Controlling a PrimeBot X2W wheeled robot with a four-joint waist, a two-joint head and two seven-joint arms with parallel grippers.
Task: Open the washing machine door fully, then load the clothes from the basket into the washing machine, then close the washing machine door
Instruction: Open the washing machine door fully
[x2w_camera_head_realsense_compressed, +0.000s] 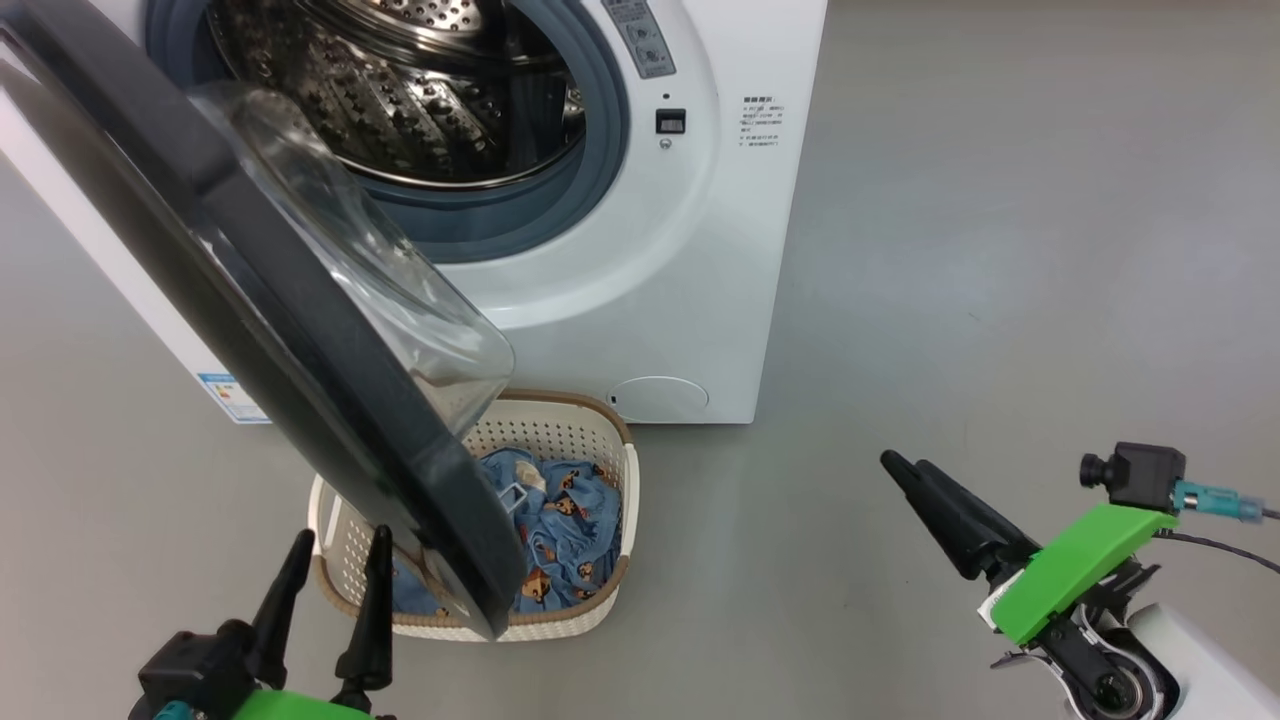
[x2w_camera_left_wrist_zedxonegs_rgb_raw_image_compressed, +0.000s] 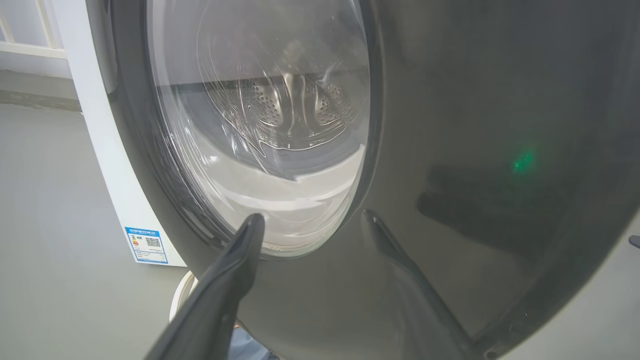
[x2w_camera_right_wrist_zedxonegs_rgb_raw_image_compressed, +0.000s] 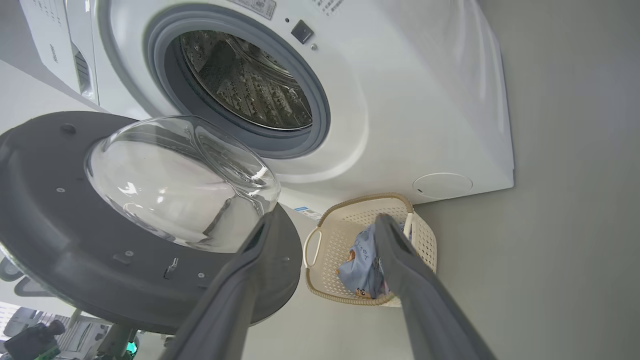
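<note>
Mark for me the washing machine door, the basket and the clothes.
washing machine door (x2w_camera_head_realsense_compressed: 330, 380): head view, on its black rim.
basket (x2w_camera_head_realsense_compressed: 545, 437): head view, on its perforated inner wall.
clothes (x2w_camera_head_realsense_compressed: 565, 530): head view, on the blue printed fabric.

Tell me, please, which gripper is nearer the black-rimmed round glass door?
Left. The left gripper sits right by the black-rimmed round glass door; the right gripper hangs far rightward.

basket (x2w_camera_head_realsense_compressed: 590, 435): left half behind door (x2w_camera_head_realsense_compressed: 280, 340) | washing machine (x2w_camera_head_realsense_compressed: 700, 280): top cut off
</note>
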